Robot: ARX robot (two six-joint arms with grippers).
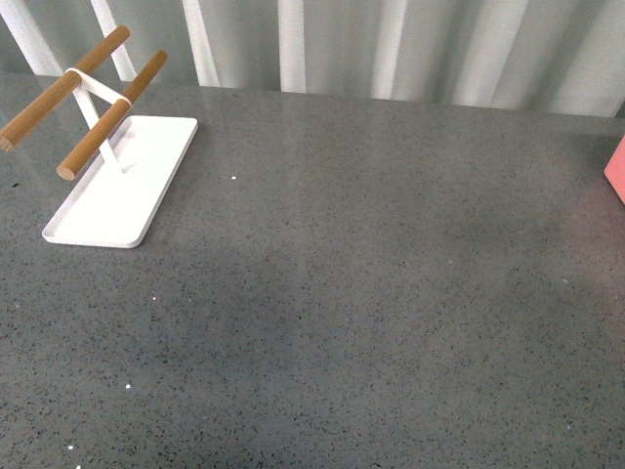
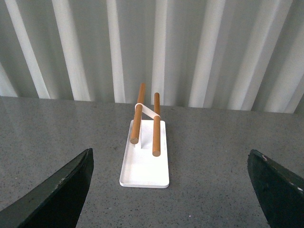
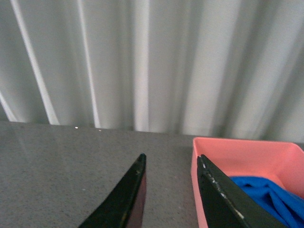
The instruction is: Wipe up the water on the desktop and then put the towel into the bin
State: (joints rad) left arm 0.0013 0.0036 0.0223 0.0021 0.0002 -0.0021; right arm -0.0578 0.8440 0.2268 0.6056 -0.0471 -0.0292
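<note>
My right gripper (image 3: 168, 190) hangs with its two dark fingers a narrow gap apart and nothing between them; through that gap I see only bare surface. Just beyond it, on the side of the finger nearer the container, sits the salmon-pink smooth-sided bin (image 3: 247, 149), and the bright blue fluffy microfibre towel (image 3: 266, 194) lies bunched inside it, below the rim. My left gripper (image 2: 168, 190) is spread wide and also holds nothing; it faces the white flat tray with two wooden bars (image 2: 145, 164), well apart from the bin.

On the front camera neither arm shows. The dark grey speckled stone-look desktop (image 1: 371, 293) looks dry as far as I can judge, and only a sliver of the bin's edge shows at the far right.

I judge the task essentially done: the right arm is the nearer one, and it only needs to draw back clear of the bin's wall.
</note>
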